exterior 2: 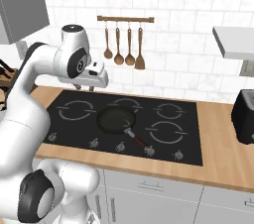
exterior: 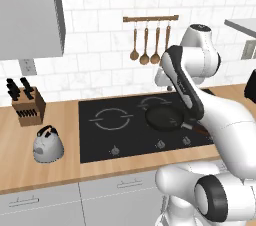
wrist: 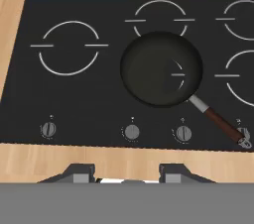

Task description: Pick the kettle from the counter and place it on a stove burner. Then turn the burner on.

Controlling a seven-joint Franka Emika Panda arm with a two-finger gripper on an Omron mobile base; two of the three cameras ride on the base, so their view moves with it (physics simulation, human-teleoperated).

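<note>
the tool (wrist: 126,174) is hanging high over the front edge of the cooktop, looking down; its 2 dark fingertips (wrist: 79,172) are sitting well apart with nothing between them, so it is standing wide open and holding nothing. from the right base view the hand (exterior 2: 93,78) is hovering above the back left part of the cooktop (exterior 2: 74,134), well clear of everything on it, which reads as a surveying pose rather than a reach.

directly below, the black frying pan (wrist: 161,68) is sitting near the middle of the glass, overlapping 1 ring outline, its brown handle (wrist: 221,121) pointing toward the front right corner and ending just beside a knob. the pan is holding nothing. it is likely making the middle zones awkward for a landing.

the stove burner (wrist: 69,48) at the left of the cooktop is lying bare, well apart from the pan, probably the easiest spot for the kettle. a row of knobs (wrist: 48,129) is running along the front edge; the leftmost is sitting in front of that burner.

the kettle (exterior: 48,144) is standing upright on the counter (exterior: 55,167), left of the cooktop's left edge and near the front, handle arching upward. behind it, toward the wall, a knife block (exterior: 28,106) is holding several dark-handled knives. the pick is not yet begun, and the arm is needing a long swing left.
</note>
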